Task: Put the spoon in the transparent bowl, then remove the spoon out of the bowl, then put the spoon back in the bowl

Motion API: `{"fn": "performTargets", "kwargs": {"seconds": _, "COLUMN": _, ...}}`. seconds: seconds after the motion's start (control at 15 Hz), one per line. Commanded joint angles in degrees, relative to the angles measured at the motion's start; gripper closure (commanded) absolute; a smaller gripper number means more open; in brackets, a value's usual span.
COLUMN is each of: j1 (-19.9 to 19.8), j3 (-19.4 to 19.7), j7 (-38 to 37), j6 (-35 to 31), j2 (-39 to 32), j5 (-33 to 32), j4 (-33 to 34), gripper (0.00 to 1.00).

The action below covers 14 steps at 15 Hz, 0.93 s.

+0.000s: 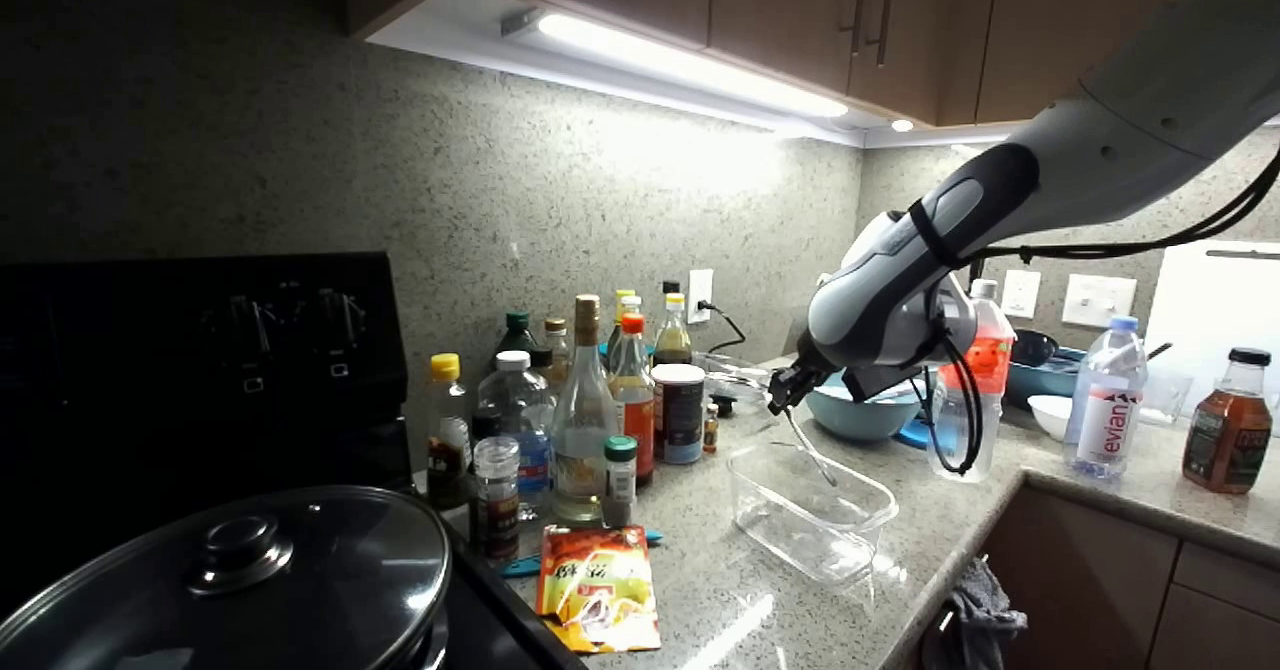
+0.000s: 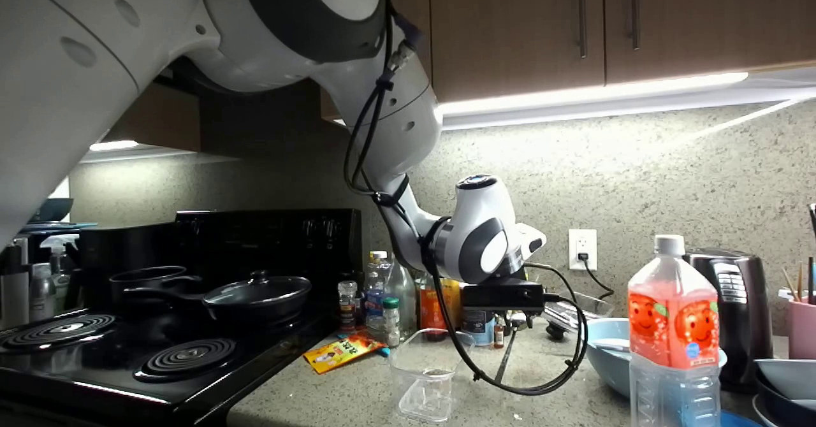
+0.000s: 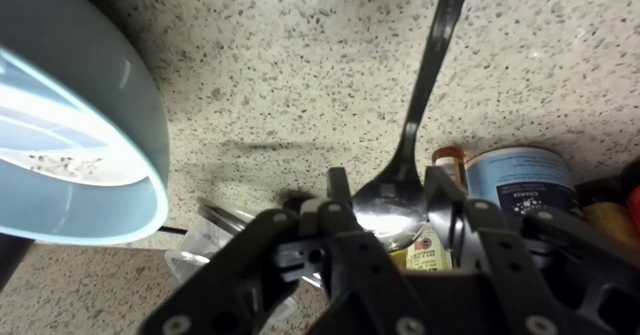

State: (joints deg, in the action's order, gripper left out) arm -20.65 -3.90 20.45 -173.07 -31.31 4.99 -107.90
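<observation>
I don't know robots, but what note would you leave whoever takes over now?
Gripper: closed on the head of the spoon, whose handle slopes down.
Spoon: outside the transparent bowl, to one side.
Transparent bowl: upright on the counter.
Done: spoon gripped; whether it has already been in the bowl, the pictures can't tell.
Left: at least the last step, spoon into the bowl.

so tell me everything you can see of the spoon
The spoon looks like shiny metal, with a rounded scoop narrowing into a long, slim handle. It hangs scoop end up, its handle slanting down, the gripper pinching the scoop from both sides. In an exterior view it shows beside the transparent bowl, not in it. In the wrist view the handle looks dark while the scoop glints. Whether the handle's tip touches the counter cannot be told.
</observation>
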Motion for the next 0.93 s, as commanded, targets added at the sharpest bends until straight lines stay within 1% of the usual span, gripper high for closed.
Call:
{"fn": "performTargets", "kwargs": {"seconds": 0.0, "j1": 0.14, "j3": -0.13, "j7": -0.85, "j6": -6.3, "j2": 5.42, "j5": -2.37, "j4": -7.04, "gripper": 0.84}}
{"fn": "performTargets", "kwargs": {"seconds": 0.07, "j1": 0.75, "j3": 0.36, "j7": 0.23, "j6": -7.85, "j2": 6.14, "j5": -1.39, "j4": -7.94, "gripper": 0.84}}
{"fn": "performTargets", "kwargs": {"seconds": 0.27, "j1": 1.28, "j3": 0.72, "j7": -0.08, "j6": -11.02, "j2": 7.78, "j5": -1.3, "j4": -9.99, "gripper": 0.84}}
{"fn": "performTargets", "kwargs": {"seconds": 0.4, "j1": 0.81, "j3": -0.22, "j7": 0.15, "j6": -10.01, "j2": 9.3, "j5": -1.04, "j4": -11.18, "gripper": 0.84}}
{"fn": "performTargets", "kwargs": {"seconds": 0.47, "j1": -0.3, "j3": -1.77, "j7": 0.68, "j6": -9.15, "j2": 10.13, "j5": -0.92, "j4": -11.85, "gripper": 0.84}}
{"fn": "performTargets", "kwargs": {"seconds": 0.87, "j1": 1.49, "j3": -0.46, "j7": 0.31, "j6": -10.82, "j2": 14.18, "j5": -1.59, "j4": -15.68, "gripper": 0.84}}
